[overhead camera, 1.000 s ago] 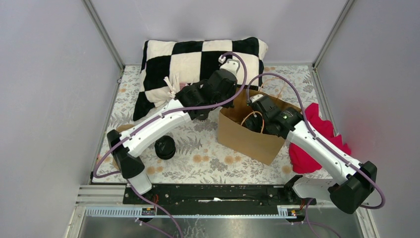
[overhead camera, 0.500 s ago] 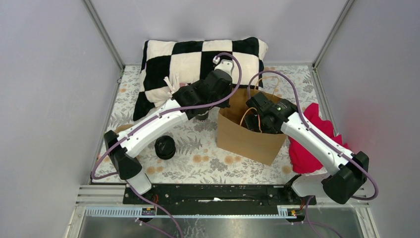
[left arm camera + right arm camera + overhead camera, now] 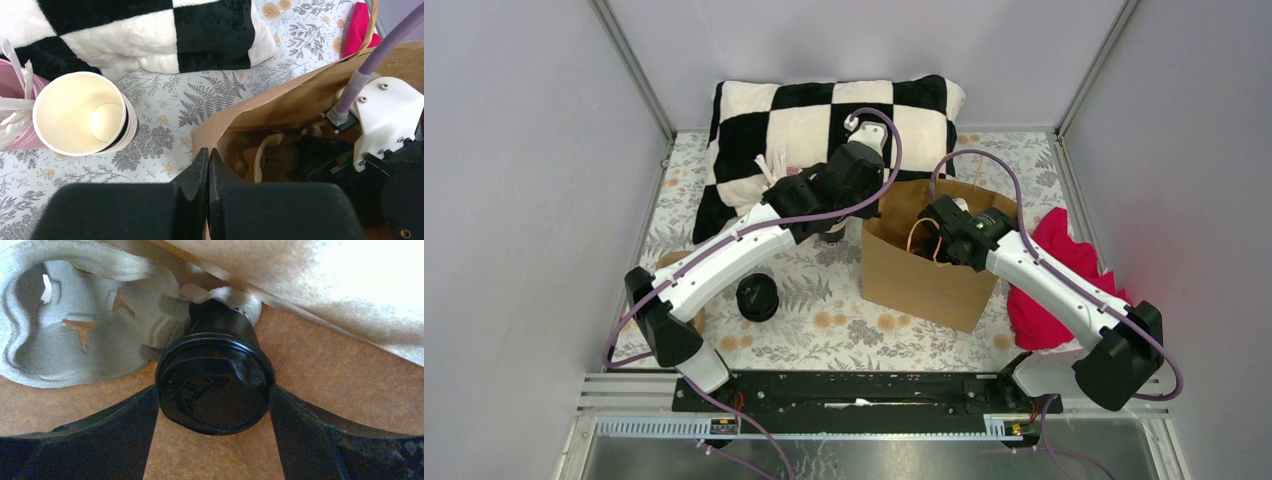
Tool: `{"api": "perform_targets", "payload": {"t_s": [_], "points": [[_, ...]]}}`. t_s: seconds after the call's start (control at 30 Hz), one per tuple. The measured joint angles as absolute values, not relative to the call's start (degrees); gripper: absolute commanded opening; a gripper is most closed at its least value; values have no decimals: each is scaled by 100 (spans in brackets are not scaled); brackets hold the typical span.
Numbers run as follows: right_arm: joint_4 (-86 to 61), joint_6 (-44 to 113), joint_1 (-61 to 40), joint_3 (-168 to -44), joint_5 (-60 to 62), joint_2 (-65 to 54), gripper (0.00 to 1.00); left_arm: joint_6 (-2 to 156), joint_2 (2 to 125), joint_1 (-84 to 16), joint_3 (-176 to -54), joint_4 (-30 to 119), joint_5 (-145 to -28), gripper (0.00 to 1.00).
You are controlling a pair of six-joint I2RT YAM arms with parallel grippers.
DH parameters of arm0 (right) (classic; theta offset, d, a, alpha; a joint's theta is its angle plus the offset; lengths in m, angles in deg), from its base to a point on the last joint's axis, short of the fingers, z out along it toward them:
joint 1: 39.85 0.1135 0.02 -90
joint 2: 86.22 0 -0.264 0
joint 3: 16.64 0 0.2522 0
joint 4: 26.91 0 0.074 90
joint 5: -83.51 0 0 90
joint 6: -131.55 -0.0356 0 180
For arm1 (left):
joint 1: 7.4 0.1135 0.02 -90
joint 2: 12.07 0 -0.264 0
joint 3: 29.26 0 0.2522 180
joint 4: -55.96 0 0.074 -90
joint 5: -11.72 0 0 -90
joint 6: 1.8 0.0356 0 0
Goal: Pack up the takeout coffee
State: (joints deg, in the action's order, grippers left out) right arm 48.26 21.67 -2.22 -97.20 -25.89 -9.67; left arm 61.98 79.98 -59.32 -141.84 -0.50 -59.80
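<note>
The takeout coffee [image 3: 220,322], a black cup with a round black lid [image 3: 212,390], stands inside the brown paper bag [image 3: 924,285] with its base in a grey pulp cup carrier [image 3: 75,325]. My right gripper [image 3: 215,389] reaches down into the bag, and its two fingers press the lid's rim from either side. In the top view the right wrist [image 3: 964,235] sits in the bag's mouth, hiding the cup. My left gripper [image 3: 208,152] is shut on the bag's left rim [image 3: 220,125], with paper showing between its fingers.
A stack of lidless cups with cream insides [image 3: 80,120] stands left of the bag, next to a pink holder with white wrappers [image 3: 12,105]. A lone black lid [image 3: 757,297] lies on the floral cloth. Behind is a checkered pillow [image 3: 804,120], and a red cloth [image 3: 1030,315] lies right of the bag.
My right arm has swung left and reached further into the bag. The left arm has shifted slightly left with the bag's rim, and the bag mouth stands wider.
</note>
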Motion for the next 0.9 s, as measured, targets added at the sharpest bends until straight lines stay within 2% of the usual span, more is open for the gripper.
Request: {"api": "perform_targets", "payload": {"t_s": [0.47,0.7,0.77,0.9], "points": [[4031,2298,-257,-9388,-2641,-1227,86,6224,7989,-5902,-14147,72,-6288,0],[3827,2311,-274,-9379,-2591,-1244,96,6222,7989,-5902,-14152,75,-6349,0],[3928,2287,-274,-9491,-2480,-1205,99,6222,7989,-5902,-14154,75,-6362,3],[4216,2180,-274,-9843,-2169,-1035,100,6226,7989,-5902,-14169,68,-6410,11]]}}
